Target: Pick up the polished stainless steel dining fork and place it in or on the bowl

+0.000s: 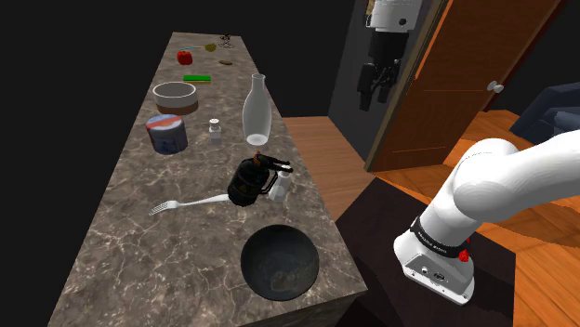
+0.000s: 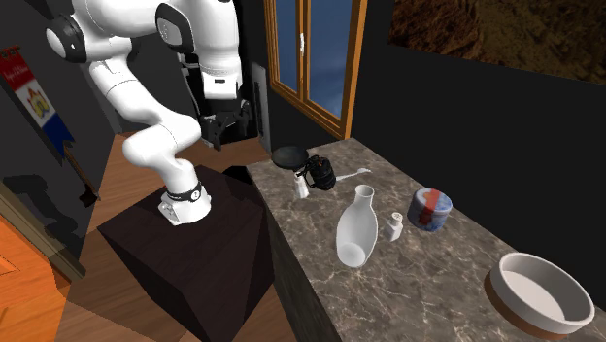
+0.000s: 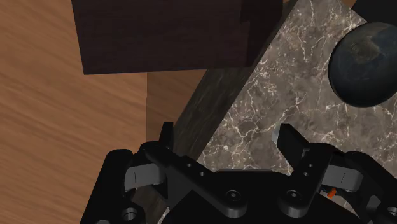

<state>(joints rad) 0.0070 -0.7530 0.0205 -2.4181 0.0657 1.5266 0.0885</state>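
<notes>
Shoulder view: fork (image 1: 191, 202) flat on marbled counter (image 1: 112, 241), long axis across counter, tines toward view's left, handle end at or under dark pot (image 1: 251, 181). Gripper (image 1: 374, 93) high, beyond counter's edge over floor, well apart from fork. Fingers (image 3: 167, 137) spread wide, holding nothing. Dark bowl (image 1: 280, 261) near fork, toward counter's near end. Open room at tine side; pot crowds handle.

The white arm (image 1: 520, 176) arches high — its black tool (image 3: 226, 137) hangs empty, fingers (image 3: 167, 136) apart.
</notes>
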